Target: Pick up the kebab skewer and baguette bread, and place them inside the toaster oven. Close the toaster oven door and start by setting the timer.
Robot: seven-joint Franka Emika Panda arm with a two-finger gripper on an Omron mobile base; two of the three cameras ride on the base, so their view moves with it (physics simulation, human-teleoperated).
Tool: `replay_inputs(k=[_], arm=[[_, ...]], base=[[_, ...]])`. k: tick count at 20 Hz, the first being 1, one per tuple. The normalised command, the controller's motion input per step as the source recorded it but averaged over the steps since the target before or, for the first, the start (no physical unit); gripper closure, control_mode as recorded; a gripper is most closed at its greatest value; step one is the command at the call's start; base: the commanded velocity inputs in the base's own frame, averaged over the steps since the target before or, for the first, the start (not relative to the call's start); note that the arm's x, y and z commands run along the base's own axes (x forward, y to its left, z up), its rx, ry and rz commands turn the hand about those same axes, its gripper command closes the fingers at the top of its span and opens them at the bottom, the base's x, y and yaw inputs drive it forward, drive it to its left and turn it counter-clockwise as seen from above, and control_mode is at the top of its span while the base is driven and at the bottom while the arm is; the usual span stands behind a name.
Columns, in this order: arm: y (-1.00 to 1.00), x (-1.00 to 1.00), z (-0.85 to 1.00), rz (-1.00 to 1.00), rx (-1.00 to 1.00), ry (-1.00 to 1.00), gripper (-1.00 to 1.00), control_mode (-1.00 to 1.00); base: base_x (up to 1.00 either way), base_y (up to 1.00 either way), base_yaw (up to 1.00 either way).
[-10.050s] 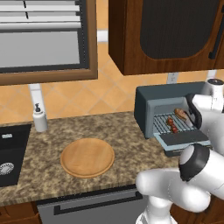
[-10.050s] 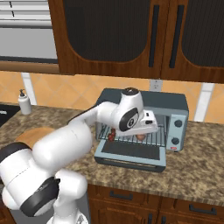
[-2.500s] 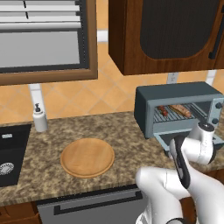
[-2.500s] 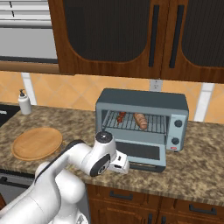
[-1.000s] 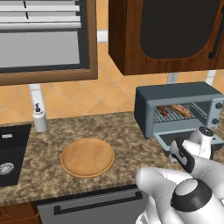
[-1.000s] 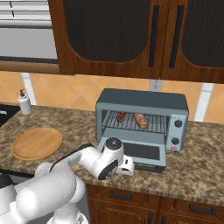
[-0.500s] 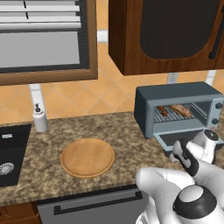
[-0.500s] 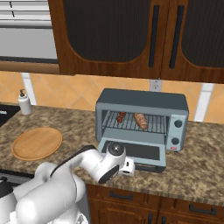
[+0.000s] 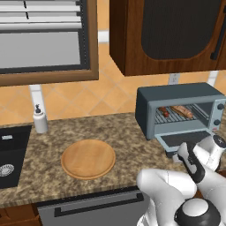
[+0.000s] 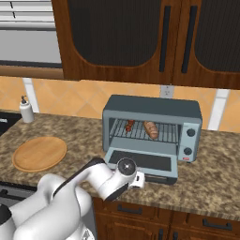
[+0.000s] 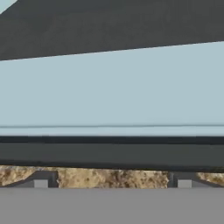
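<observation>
A boxy slate-blue toaster oven (image 10: 152, 131) sits on speckled granite, its glass door (image 10: 143, 161) dropped flat. On its wire rack lie the kebab skewer (image 10: 130, 124) and golden baguette bread (image 10: 151, 130). The gripper (image 11: 112, 183), jaws wide and empty, faces the door's edge.

The white arm bends low from the base, elbow raised and forearm reaching forward and down to the tabletop's near edge. The gripper (image 11: 112, 181) points away and slants downward, its jaws spread wide apart with nothing between the fingertips (image 11: 40, 182).
</observation>
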Motion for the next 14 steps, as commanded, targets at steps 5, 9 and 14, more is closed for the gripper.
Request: replay_inputs(k=[5,9,14], arm=[[0.23,0.46,0.27,-0.01,-0.03,-0.24,-1.00,-1.00],[0.19,0.53,0.42,-0.03,-0.04,-0.25,-1.00,-1.00],[0.19,0.64,0.50,-0.05,-0.05,-0.29,-1.00,-1.00]], base=[[0.00,0.00,0.00],[0.00,0.00,0.00],[0.00,0.00,0.00]])
